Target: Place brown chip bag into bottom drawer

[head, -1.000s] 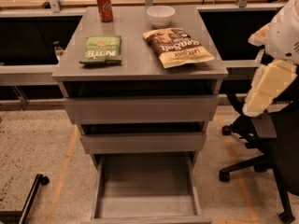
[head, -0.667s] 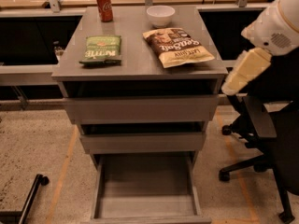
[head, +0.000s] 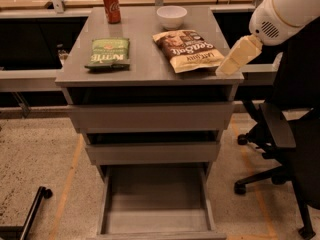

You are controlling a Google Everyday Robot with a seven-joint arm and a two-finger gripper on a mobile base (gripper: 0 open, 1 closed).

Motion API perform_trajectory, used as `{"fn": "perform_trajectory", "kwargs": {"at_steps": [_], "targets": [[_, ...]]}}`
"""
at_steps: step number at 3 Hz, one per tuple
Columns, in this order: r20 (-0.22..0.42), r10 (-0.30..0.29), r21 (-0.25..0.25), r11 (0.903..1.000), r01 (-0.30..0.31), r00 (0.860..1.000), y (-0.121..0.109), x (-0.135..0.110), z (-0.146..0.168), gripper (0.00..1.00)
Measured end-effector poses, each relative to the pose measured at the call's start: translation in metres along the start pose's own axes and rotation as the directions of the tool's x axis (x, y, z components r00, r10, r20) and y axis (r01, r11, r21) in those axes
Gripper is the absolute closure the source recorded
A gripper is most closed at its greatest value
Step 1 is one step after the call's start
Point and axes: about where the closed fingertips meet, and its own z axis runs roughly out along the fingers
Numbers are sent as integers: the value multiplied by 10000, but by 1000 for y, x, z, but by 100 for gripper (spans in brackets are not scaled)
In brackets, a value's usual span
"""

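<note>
The brown chip bag (head: 187, 50) lies flat on the right half of the grey cabinet top (head: 145, 70), dark brown at the far end and cream-yellow at the near end. My gripper (head: 227, 68), cream-coloured, hangs from the white arm (head: 287, 9) at the top's right front corner, just right of the bag and apart from it. It holds nothing that I can see. The bottom drawer (head: 155, 204) is pulled out and stands open below, with a bare grey floor. The two drawers above it are slightly out.
A green chip bag (head: 107, 52) lies on the left of the top. A red can (head: 112, 6) and a white bowl (head: 171, 17) stand at the back. A black office chair (head: 295, 134) stands right of the cabinet. A black wheeled leg (head: 30, 214) is at lower left.
My arm and gripper have moved forward and to the left, from beside the cabinet's right side to the top's right front corner near the brown bag. The bag has not moved.
</note>
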Motion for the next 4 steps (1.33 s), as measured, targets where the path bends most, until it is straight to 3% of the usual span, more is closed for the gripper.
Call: {"fn": "perform_trajectory", "kwargs": {"at_steps": [1, 2, 3, 4], "targets": [[919, 487, -407, 9982, -451, 9946, -5, -17, 17, 0], [2043, 1255, -762, 9908, -1121, 9708, -29, -49, 58, 0], [2540, 1807, -1295, 9799, -1517, 9502, -44, -69, 105, 0], [2530, 2365, -1603, 9665, -2004, 9381, -55, -71, 155, 0]]}}
